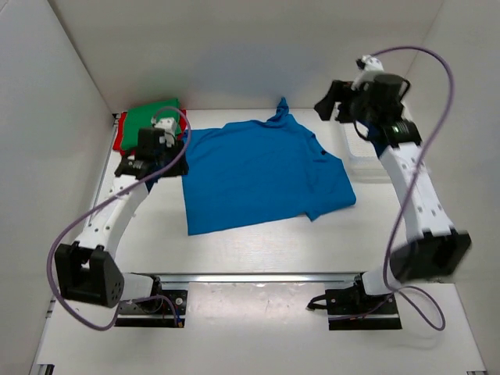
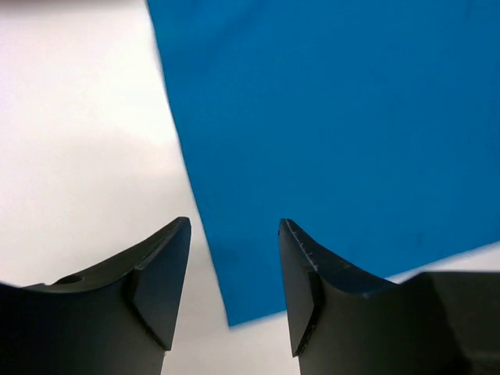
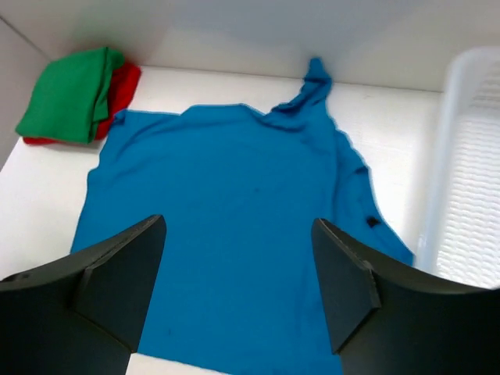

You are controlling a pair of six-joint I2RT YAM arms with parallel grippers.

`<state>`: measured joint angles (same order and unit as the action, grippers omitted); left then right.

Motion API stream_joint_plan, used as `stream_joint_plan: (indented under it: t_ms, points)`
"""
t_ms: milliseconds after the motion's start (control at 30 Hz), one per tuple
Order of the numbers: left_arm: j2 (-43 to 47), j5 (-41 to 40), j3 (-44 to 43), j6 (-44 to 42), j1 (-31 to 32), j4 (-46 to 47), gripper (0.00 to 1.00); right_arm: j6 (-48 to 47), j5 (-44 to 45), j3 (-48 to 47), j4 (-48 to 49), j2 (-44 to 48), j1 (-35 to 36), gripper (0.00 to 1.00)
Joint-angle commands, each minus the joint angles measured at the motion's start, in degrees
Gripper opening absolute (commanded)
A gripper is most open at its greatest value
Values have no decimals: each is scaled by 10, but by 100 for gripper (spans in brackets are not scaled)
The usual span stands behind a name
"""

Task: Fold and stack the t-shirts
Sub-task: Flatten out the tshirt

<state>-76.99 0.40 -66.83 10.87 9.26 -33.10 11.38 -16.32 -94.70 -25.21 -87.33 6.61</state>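
The left end effector (image 2: 234,226) is hovering, parted and empty, over the left edge of the bright blue t-shirt (image 1: 258,172), which is lying spread flat mid-desk (image 1: 258,250). The right end effector (image 3: 238,223) is hanging wide open, holding nothing. The green t-shirt (image 1: 152,116) is sitting folded on the red t-shirt (image 1: 119,134) at far left; seemingly only the blue one is waiting for folding and stacking.

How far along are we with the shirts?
Done: green t-shirt sits folded on the folded red t-shirt, far-left corner. In hand: blue t-shirt lies spread flat, unfolded; left gripper open over its edge, right gripper open above, neither holding. Remaining: fold the blue one and stack it.
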Motion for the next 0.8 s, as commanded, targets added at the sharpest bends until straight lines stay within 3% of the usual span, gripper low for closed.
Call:
stream_joint_plan:
  t_ms: [0, 133, 333, 567, 767]
  points:
    - [29, -3, 103, 18, 33, -16, 61, -31, 54, 150, 40, 101, -25, 72]
    - [60, -3, 205, 49, 55, 0, 61, -34, 34, 299, 51, 170, -63, 69]
    - [62, 9, 259, 93, 77, 22, 61, -13, 23, 458, 111, 219, -85, 69]
    - [27, 26, 290, 129, 106, 68, 62, 0, 40, 536, 127, 194, -113, 70]
    - [1, 11, 289, 139, 124, 50, 60, 16, 24, 537, 124, 153, -147, 70]
